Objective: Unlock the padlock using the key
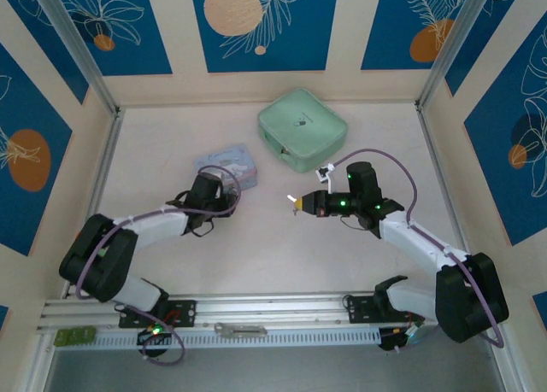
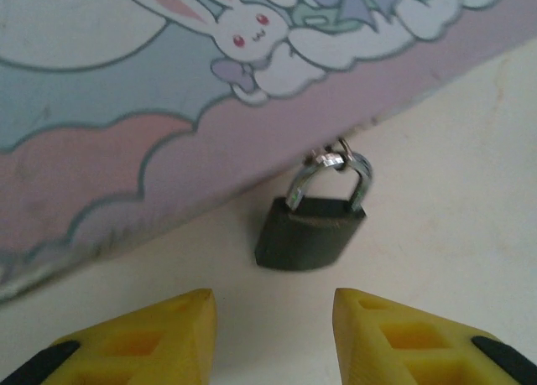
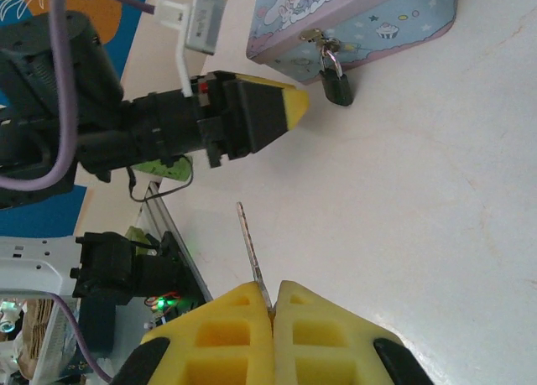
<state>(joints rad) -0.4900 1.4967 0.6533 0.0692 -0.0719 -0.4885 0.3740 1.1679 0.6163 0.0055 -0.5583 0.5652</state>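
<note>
Padlock (image 2: 310, 230) just ahead of L jaws, which stand apart.
Shackle hooked on cartoon tin (image 2: 126, 108); R jaws clamped on key (image 3: 252, 251), well away.

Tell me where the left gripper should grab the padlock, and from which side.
Grip the padlock by its dark body, across the two side edges, not the shackle, which is hooked through the clasp of the tin. Probably come straight in over the table, away from the tin: the body lies ahead of the left gripper, between its open jaws' line.
</note>
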